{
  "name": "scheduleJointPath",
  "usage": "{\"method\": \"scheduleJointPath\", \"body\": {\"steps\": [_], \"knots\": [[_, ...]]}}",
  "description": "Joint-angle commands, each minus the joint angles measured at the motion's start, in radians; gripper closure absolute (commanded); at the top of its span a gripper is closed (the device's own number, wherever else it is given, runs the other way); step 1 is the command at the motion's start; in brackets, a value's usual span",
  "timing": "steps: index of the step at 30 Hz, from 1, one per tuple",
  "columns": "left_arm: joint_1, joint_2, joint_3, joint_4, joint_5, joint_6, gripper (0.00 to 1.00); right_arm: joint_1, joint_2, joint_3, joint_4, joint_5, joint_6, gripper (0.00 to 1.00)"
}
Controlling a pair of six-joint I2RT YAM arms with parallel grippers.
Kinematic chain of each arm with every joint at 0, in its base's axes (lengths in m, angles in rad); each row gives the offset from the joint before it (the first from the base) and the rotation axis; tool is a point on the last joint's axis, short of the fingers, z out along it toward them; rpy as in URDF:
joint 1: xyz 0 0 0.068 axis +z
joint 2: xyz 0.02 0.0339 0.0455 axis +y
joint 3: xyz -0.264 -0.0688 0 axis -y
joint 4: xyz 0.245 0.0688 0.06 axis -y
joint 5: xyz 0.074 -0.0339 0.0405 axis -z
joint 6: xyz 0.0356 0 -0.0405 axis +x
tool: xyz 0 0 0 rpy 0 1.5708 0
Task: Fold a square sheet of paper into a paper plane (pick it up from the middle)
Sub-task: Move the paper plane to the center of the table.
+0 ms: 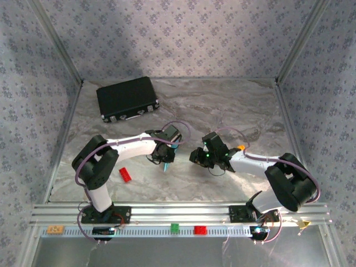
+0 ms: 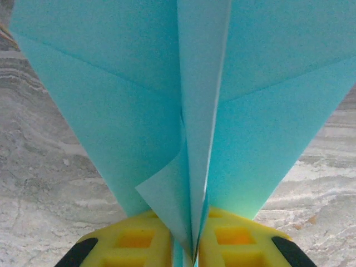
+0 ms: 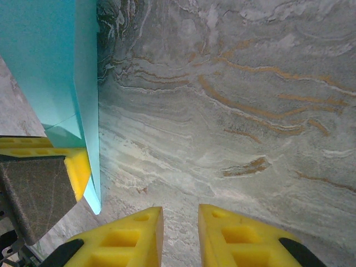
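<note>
Jaws pinched on the paper plane (image 2: 133, 111) at the left gripper (image 2: 194, 239); parted, empty at the right gripper (image 3: 179, 233) alongside, mid-table (image 1: 222, 105). Looks fully folded; probably leaves only setting down.

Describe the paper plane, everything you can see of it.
The paper plane is thin light-blue paper, folded along a raised centre ridge, with two flat wings fanning out and diagonal creases across them. One inner flap curls loose near the grip. The left gripper is shut on the centre fold, holding it over the marbled table. The open right gripper is beside it, apart.
</note>
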Motion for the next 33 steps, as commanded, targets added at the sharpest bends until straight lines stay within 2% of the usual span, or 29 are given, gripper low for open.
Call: {"method": "scheduleJointPath", "body": {"steps": [1,15,21,24,33], "knots": [[-0.007,0.019,0.014,-0.002,0.001,0.014,0.83,-0.004,0.015,0.019,-0.014,-0.009,-0.018,0.76],[-0.007,0.027,-0.005,0.003,-0.016,0.004,0.83,-0.004,0.009,0.019,-0.018,-0.005,-0.019,0.76],[-0.018,0.028,-0.006,-0.005,-0.031,-0.028,0.8,-0.014,-0.028,0.017,-0.054,0.009,-0.03,0.75],[-0.027,0.035,0.002,-0.013,-0.038,-0.054,0.75,-0.019,-0.05,0.009,-0.066,0.013,-0.033,0.75],[-0.045,0.058,0.025,-0.037,-0.039,-0.117,0.72,-0.037,-0.111,-0.029,-0.075,0.026,-0.027,0.74]]}}
